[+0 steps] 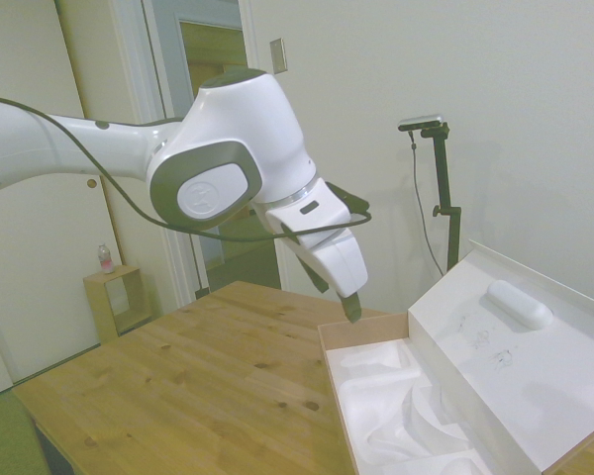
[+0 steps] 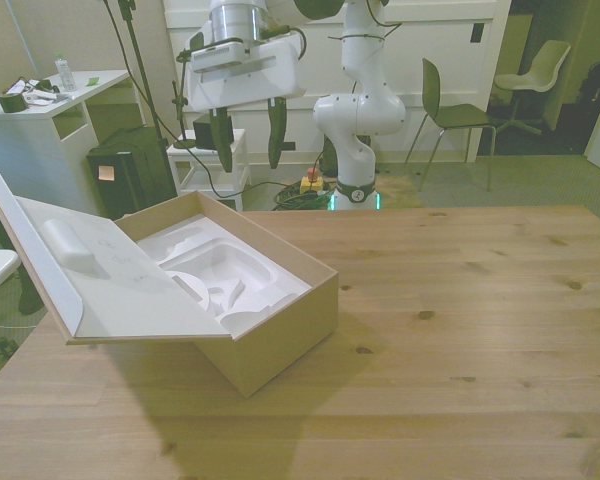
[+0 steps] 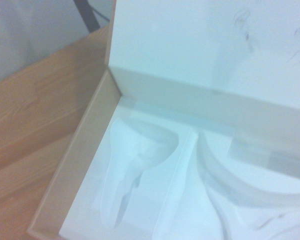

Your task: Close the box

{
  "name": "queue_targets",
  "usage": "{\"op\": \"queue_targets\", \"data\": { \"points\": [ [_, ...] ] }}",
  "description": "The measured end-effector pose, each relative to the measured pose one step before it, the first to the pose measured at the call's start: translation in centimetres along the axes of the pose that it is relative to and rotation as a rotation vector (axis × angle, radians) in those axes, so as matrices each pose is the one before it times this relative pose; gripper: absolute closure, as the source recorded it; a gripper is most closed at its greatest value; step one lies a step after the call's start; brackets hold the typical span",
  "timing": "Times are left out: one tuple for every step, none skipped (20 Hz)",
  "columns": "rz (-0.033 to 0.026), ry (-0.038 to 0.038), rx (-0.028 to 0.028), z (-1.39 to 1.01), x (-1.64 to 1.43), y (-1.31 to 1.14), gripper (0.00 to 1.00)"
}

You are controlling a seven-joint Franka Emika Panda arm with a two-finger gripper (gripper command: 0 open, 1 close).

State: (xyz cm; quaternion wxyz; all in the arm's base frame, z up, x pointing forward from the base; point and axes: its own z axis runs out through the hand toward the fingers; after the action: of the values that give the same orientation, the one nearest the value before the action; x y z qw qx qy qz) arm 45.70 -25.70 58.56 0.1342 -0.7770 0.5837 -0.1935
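Observation:
The box (image 2: 280,335) lies open on the wooden table toward the front view's left. Its white foam insert (image 2: 230,275) is exposed. The wide lid (image 2: 110,280) leans back and outward, white inner face up, with an oval bump (image 2: 68,243) on it. My gripper (image 2: 250,150) hangs open in the air above the box's far edge, holding nothing. In the side view the gripper (image 1: 351,309) points down just over the rim (image 1: 361,332), with the lid (image 1: 515,366) to the right. The wrist view shows a corner of the insert (image 3: 140,165) and the lid's inner face (image 3: 200,40).
Bare table (image 2: 460,300) stretches across the front view's right. Off the table stand a white desk (image 2: 50,130), a white cart (image 2: 205,165) and a chair (image 2: 450,115). The side view shows a small wooden shelf (image 1: 114,297) by the wall.

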Motion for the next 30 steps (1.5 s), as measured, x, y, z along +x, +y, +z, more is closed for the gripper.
{"op": "queue_targets", "data": {
  "points": [
    [0.01053, 0.01396, 0.00578, -0.388, 0.829, -0.259, 0.0],
    [0.0164, 0.01405, 0.00304, -0.341, 0.878, -0.039, 0.0],
    [0.01713, 0.01328, 0.00093, -0.279, 0.964, 0.124, 0.0],
    [0.01654, 0.01231, -0.00161, -0.155, 1.035, 0.324, 0.0],
    [0.01803, 0.0127, -0.00366, -0.068, 1.173, 0.416, 0.0],
    [0.01739, 0.01262, -0.00407, -0.008, 1.169, 0.347, 0.0],
    [0.01624, 0.01311, -0.00308, 0.03, 1.152, 0.252, 0.0],
    [0.01363, 0.01542, 0.00054, -0.016, 1.079, 0.091, 0.0],
    [0.00983, 0.01455, 0.00444, -0.068, 0.861, -0.109, 0.0],
    [0.00608, 0.01536, 0.00631, -0.193, 0.729, -0.23, 0.0],
    [0.00198, 0.01613, 0.00828, -0.349, 0.591, -0.335, 0.0],
    [-0.00018, 0.01794, 0.01237, -0.48, 0.495, -0.429, 0.0],
    [-0.00065, 0.01626, 0.01184, -0.498, 0.435, -0.417, 0.0],
    [-0.00036, 0.01226, 0.00776, -0.407, 0.401, -0.352, 0.0],
    [0.00025, 0.01121, 0.0054, -0.329, 0.439, -0.32, 0.0],
    [0.00119, 0.01081, 0.0039, -0.209, 0.48, -0.298, 0.0],
    [0.004, 0.00887, 0.00356, -0.093, 0.527, -0.267, 0.0],
    [0.00715, 0.00628, 0.00345, 0.007, 0.538, -0.212, 0.0],
    [0.00843, 0.00476, 0.00377, 0.031, 0.605, -0.203, 0.0],
    [0.00841, 0.00321, 0.00246, -0.025, 0.601, -0.191, 0.0],
    [0.01009, -0.00192, 0.00154, -0.069, 0.6, -0.168, 0.0],
    [0.00923, -0.00252, 0.00224, -0.195, 0.603, -0.196, 0.0],
    [0.00762, -0.00193, 0.00131, -0.259, 0.595, -0.199, 0.0],
    [0.00898, -0.00175, 0.00325, -0.311, 0.626, -0.177, 0.0],
    [0.00776, 0.00132, 0.00259, -0.289, 0.625, -0.139, 0.0],
    [0.00669, 0.00671, 0.00096, -0.209, 0.675, -0.101, 0.0],
    [0.00457, 0.0066, -0.00079, -0.1, 0.603, -0.101, 0.0],
    [0.00376, 0.00806, -0.00051, 0.095, 0.535, -0.101, 0.0],
    [0.00265, 0.00918, -0.00118, 0.255, 0.495, -0.128, 0.0],
    [-0.00033, 0.00754, -0.0026, 0.414, 0.31, -0.225, 0.0]
  ]
}}
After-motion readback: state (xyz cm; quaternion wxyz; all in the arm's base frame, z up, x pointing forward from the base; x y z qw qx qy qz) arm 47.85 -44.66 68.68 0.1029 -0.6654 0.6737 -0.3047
